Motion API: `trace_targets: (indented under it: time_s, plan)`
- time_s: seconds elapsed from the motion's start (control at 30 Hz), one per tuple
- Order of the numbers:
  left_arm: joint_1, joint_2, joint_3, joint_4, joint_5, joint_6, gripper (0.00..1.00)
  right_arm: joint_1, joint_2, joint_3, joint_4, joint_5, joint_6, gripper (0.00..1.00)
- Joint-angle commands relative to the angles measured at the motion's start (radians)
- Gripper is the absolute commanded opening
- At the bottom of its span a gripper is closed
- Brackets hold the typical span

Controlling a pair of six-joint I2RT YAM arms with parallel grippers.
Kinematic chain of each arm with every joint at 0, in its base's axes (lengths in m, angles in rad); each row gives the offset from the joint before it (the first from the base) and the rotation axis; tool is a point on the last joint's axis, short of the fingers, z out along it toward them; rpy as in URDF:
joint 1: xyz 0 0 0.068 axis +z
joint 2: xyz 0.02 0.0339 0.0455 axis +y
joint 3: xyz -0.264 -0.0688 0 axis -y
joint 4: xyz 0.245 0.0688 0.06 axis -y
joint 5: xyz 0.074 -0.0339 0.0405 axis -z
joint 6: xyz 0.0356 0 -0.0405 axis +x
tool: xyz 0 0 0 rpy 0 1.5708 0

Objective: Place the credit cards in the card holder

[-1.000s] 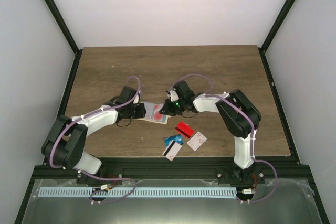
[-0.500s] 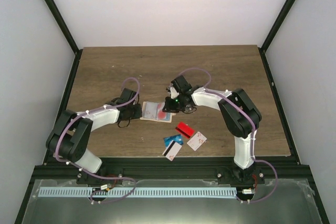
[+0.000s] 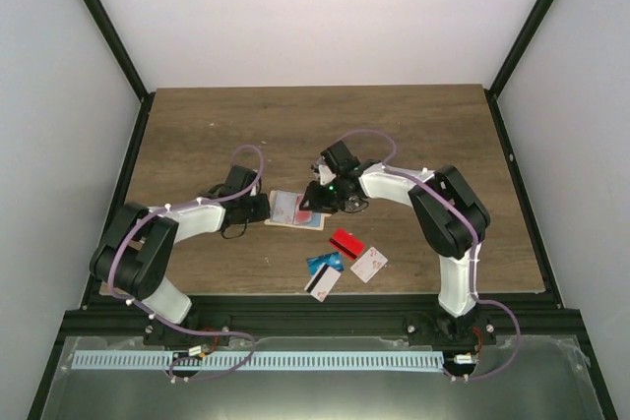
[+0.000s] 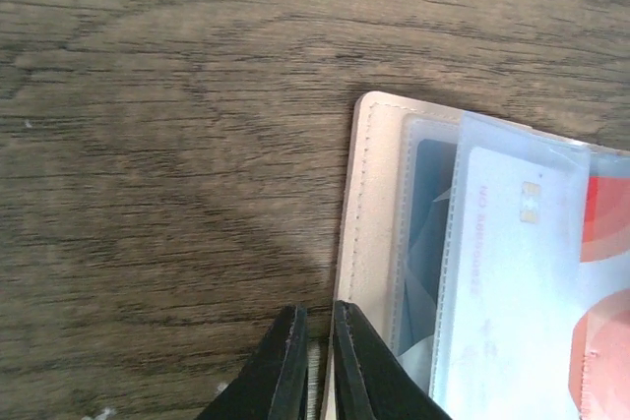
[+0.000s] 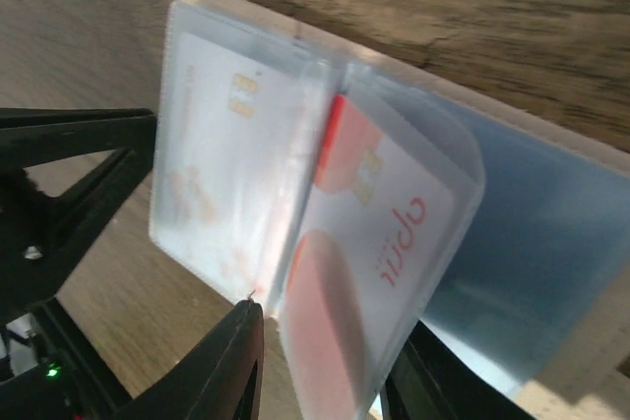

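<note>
The beige card holder (image 3: 287, 208) lies open on the table between my two grippers. My left gripper (image 3: 258, 209) is shut on its left edge (image 4: 372, 194), fingertips (image 4: 293, 327) almost together. Clear sleeves inside hold a white card with a chip (image 4: 502, 272) and a white card with a big red dot (image 5: 394, 213). My right gripper (image 5: 330, 331) stands open, one finger on each side of the raised sleeve holding the red-dot card. Loose credit cards lie nearer the arms: a red one (image 3: 346, 242), a blue one (image 3: 325, 264), a white one (image 3: 369, 263) and a black-striped one (image 3: 322, 282).
The wooden table (image 3: 423, 135) is bordered by a black frame (image 3: 512, 174) and white walls. The left arm's black gripper (image 5: 69, 174) shows close beyond the holder in the right wrist view. The loose cards lie just in front of the right gripper.
My right gripper has opened from shut, releasing the sleeve with the red-dot card. The holder has settled flatter and squarer, and my left arm has shifted slightly with it.
</note>
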Motion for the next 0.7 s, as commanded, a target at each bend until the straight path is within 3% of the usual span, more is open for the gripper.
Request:
trace_targets:
  time_s: [0.0,0.27,0.5,0.67]
  plan:
    - [0.000,0.012,-0.039,-0.011,0.053,0.013,0.10,0.014,0.001,0.036,0.050,-0.075,0.028,0.35]
    - [0.000,-0.015,-0.070,-0.001,0.091,0.013,0.10,0.049,0.023,0.081,0.054,-0.076,0.044,0.41]
    - [-0.001,-0.039,-0.089,-0.001,0.097,0.014,0.10,0.093,0.091,0.175,0.046,-0.080,0.047,0.55]
    - [0.002,-0.091,-0.113,-0.024,0.068,0.008,0.10,0.105,0.144,0.215,0.050,-0.096,0.052,0.57]
